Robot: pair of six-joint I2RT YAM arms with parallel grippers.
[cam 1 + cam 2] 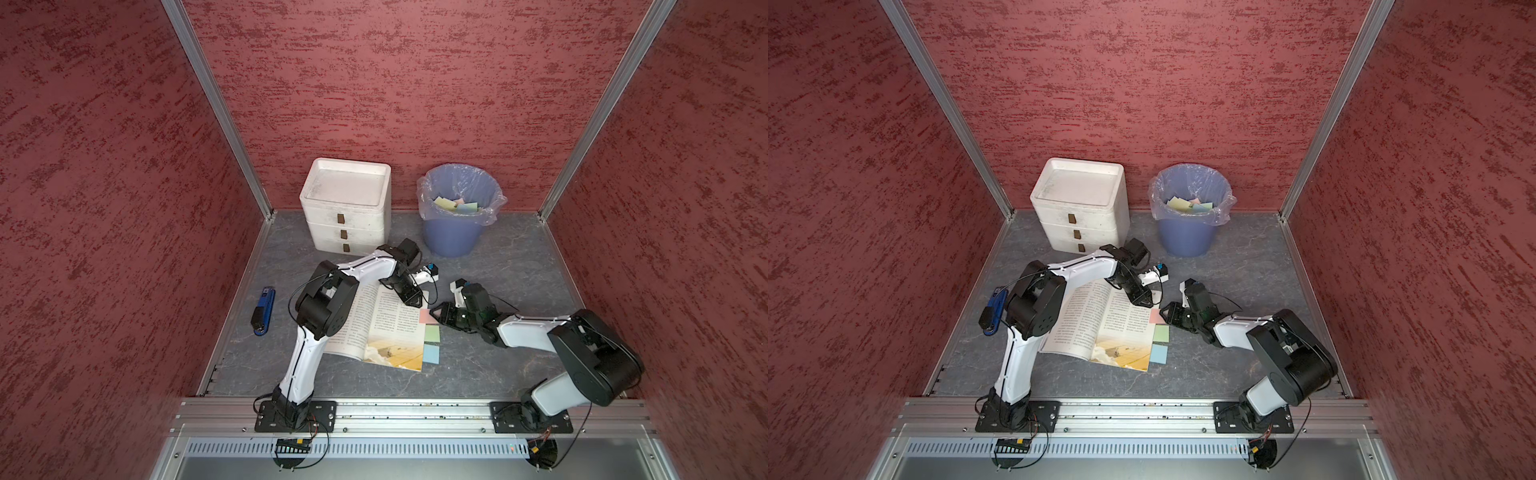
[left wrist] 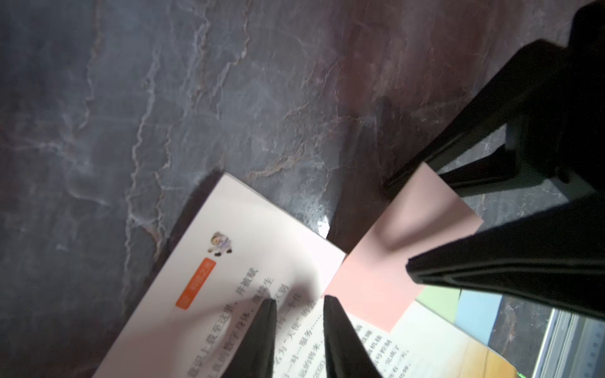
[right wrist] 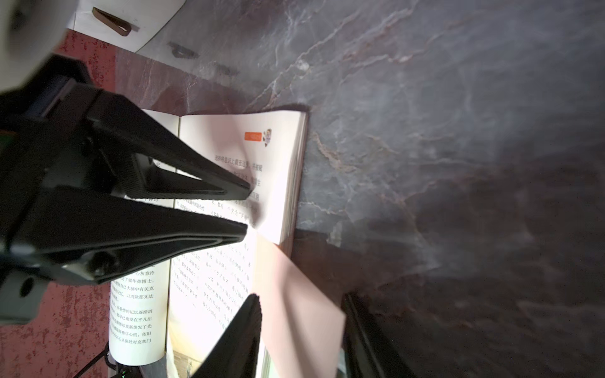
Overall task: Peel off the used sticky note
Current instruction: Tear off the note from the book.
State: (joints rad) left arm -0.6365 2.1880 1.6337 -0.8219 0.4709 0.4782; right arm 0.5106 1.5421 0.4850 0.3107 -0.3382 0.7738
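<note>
An open book (image 1: 382,328) lies on the grey table. Pink (image 1: 426,316), green (image 1: 432,333) and blue (image 1: 431,354) sticky notes stick out from its right page edge. My left gripper (image 1: 412,298) (image 2: 300,301) rests its tips on the upper right page, a little apart, with nothing between them. My right gripper (image 1: 434,312) (image 3: 301,299) reaches in from the right. It is open and straddles the pink note (image 3: 294,314) (image 2: 393,248), one finger on each side. The note's free edge is tilted up off the table.
A white three-drawer unit (image 1: 345,208) stands at the back beside a blue bin (image 1: 459,237) with a plastic liner and several discarded notes inside. A blue stapler (image 1: 264,311) lies left of the book. Red walls close in three sides.
</note>
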